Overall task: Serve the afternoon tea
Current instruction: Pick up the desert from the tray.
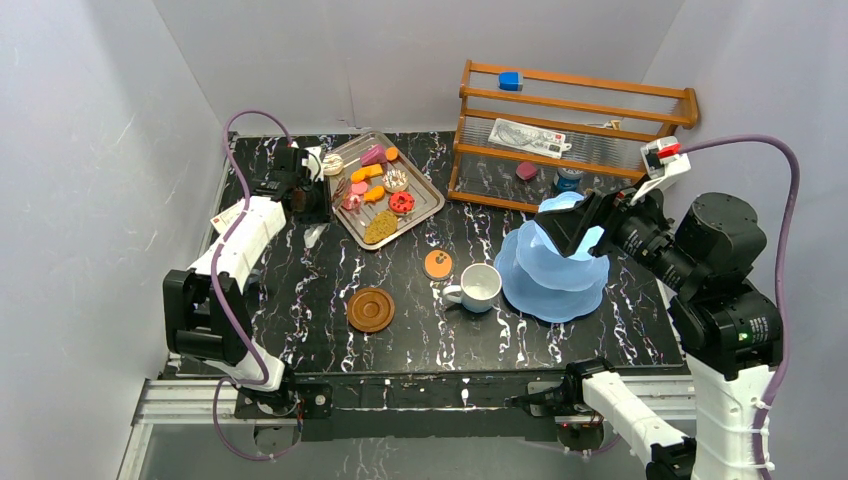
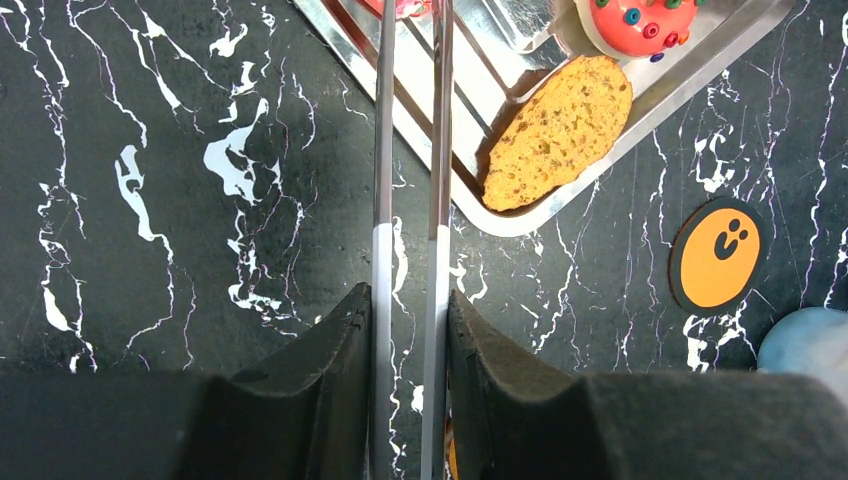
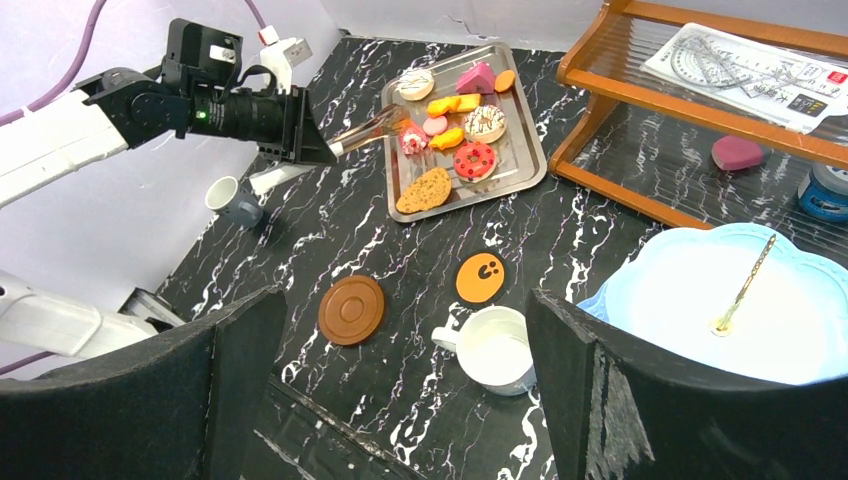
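The left gripper [image 2: 408, 300] is clamped narrow on the metal tongs [image 2: 384, 200], squeezing the two blades nearly parallel. The blades run out over the rim of the silver tray [image 2: 500, 225], past the speckled cookie [image 2: 560, 130], and their tips meet a pink frosted pastry [image 3: 412, 138] at the left edge of the tray. The left wrist view cuts the tips off, so I cannot tell whether the pastry is actually pinched. The red donut [image 3: 472, 160] and the other small cakes lie around it on the tray.

Further out, the orange coaster [image 3: 480, 277] and the brown saucer [image 3: 351, 309] lie bare on the table. The white mug [image 3: 497, 350] stands just beside the light-blue stand [image 3: 700, 300], and a grey mug [image 3: 235, 203] sits at the far left. The right gripper [image 3: 405, 340] hangs wide apart above the stand, holding nothing.

The step in hand looks like picking the pink pastry with the tongs, and no pastry can be seen on the stand. The next move calls for steady squeeze, a straight lift clear of the tray rim, then a carry across to the stand without knocking the white mug
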Robot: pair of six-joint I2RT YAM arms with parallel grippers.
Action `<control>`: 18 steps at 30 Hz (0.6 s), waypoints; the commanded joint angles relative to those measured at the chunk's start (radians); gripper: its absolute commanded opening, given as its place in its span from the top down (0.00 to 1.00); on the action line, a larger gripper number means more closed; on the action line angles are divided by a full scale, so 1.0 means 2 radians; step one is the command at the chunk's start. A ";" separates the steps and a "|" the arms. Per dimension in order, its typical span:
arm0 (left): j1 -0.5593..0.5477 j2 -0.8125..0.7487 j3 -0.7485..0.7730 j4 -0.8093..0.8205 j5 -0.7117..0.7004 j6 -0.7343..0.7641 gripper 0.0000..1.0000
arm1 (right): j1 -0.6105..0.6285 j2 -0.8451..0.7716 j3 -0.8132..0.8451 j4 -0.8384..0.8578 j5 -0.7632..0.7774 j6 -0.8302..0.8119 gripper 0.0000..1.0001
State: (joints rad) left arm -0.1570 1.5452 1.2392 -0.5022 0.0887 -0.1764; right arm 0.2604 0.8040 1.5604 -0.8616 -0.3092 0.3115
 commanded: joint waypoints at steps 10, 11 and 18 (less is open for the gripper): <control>-0.011 -0.030 0.056 -0.026 -0.014 -0.019 0.78 | 0.000 -0.005 0.001 0.026 0.004 -0.002 0.01; -0.012 -0.036 0.058 -0.026 -0.010 -0.022 0.79 | 0.000 -0.005 0.001 0.026 0.004 -0.002 0.01; -0.015 -0.075 0.064 -0.035 0.016 -0.045 0.81 | 0.000 -0.009 -0.006 0.033 0.003 0.002 0.01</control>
State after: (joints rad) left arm -0.1795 1.4906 1.3087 -0.5632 0.0769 -0.2302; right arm 0.2604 0.8024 1.5539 -0.8585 -0.3088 0.3115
